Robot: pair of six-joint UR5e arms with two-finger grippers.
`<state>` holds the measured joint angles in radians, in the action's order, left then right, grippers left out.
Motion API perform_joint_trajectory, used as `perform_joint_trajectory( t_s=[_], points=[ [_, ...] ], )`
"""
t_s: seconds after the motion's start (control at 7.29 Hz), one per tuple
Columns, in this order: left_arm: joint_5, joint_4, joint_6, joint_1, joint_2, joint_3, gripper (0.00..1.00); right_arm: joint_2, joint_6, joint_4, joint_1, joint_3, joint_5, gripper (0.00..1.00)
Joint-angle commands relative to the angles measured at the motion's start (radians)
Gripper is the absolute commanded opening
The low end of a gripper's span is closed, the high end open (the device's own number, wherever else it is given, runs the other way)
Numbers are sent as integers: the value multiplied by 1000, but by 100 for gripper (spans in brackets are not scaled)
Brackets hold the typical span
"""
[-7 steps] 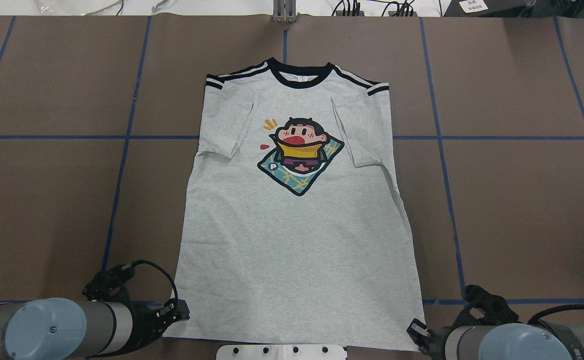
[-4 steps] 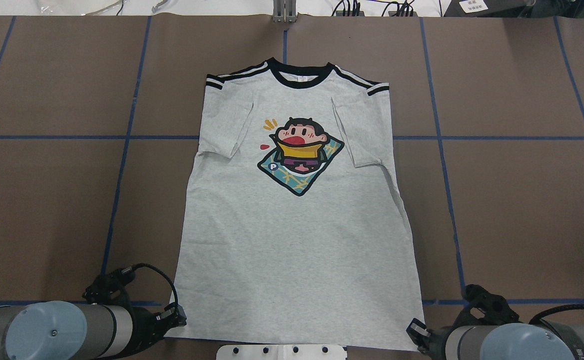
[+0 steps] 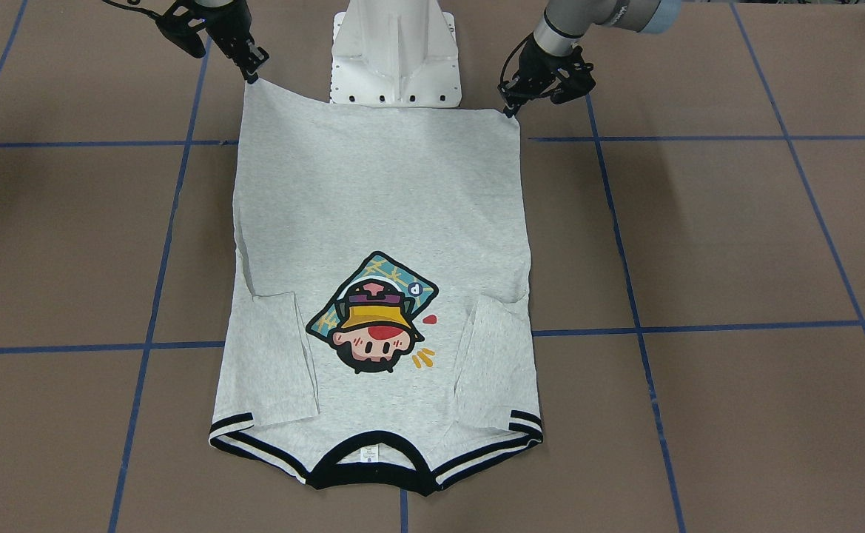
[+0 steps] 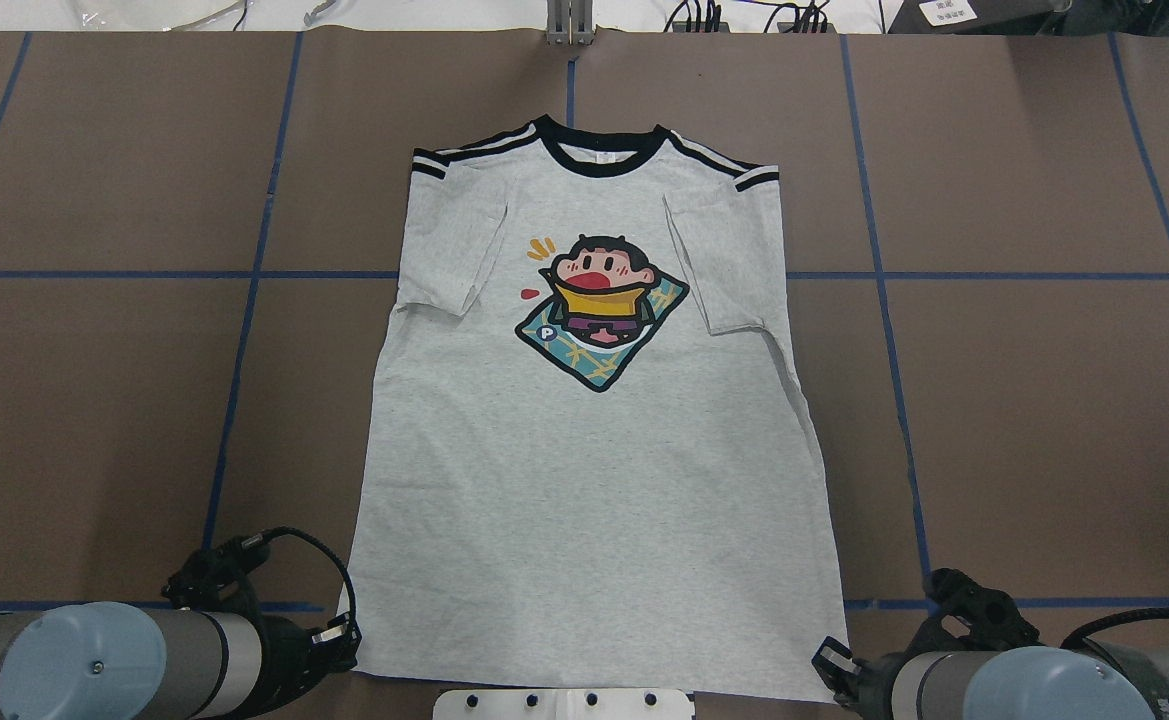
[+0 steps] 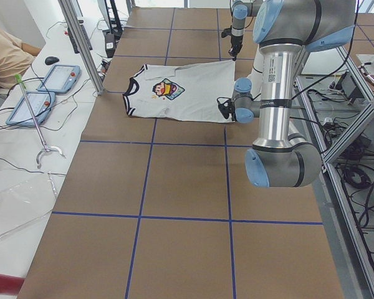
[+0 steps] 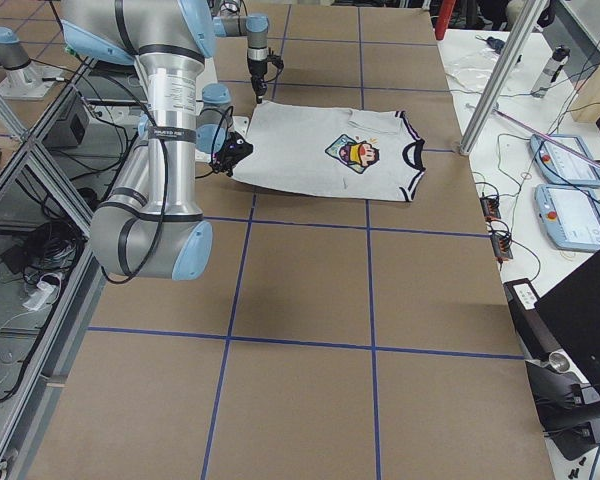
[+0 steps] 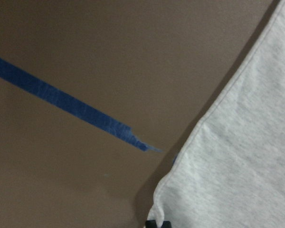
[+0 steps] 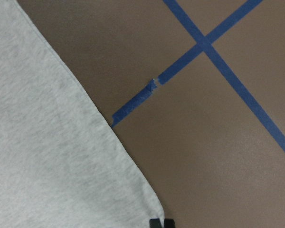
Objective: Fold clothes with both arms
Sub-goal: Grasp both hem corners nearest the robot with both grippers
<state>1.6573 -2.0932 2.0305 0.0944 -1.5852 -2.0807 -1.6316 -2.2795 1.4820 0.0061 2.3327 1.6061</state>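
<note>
The light grey T-shirt (image 4: 594, 480) lies flat on the brown table, print up, black collar (image 4: 599, 160) far from me and both sleeves folded inward. My left gripper (image 4: 344, 633) (image 3: 510, 109) is shut on the near hem corner on my left. In the left wrist view its tips (image 7: 157, 223) are pressed together at the cloth's corner (image 7: 180, 199). My right gripper (image 4: 826, 660) (image 3: 253, 72) is shut on the other near hem corner, which peaks up slightly. In the right wrist view its tips (image 8: 161, 223) meet at that corner (image 8: 133, 190).
The white pedestal base (image 3: 395, 52) stands between the two arms, right behind the hem. Blue tape lines (image 4: 244, 300) cross the table. A metal post (image 4: 569, 25) stands past the collar. A side bench with tablets (image 5: 56, 78) and a seated person's sleeve (image 5: 6, 56) lies beyond the far edge.
My left gripper has just closed on the left hem corner. The right gripper has barely moved.
</note>
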Motion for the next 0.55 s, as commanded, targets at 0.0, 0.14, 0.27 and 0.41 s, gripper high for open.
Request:
perform_joint_trajectory(
  t_s=[0.0, 0.14, 0.27, 0.41],
  points=[
    [33, 36, -1, 8, 4, -153, 0, -1, 0, 1, 26, 43, 0, 0],
    [56, 44, -9, 37, -13, -180, 0, 1, 2, 1, 108, 54, 0, 0],
    [62, 44, -65, 168, -56, -168, 0, 4, 27, 1, 189, 34, 2, 0],
    [114, 56, -176, 340, -165, -123, 0, 97, 146, 4, 292, -13, 5, 0]
  ],
)
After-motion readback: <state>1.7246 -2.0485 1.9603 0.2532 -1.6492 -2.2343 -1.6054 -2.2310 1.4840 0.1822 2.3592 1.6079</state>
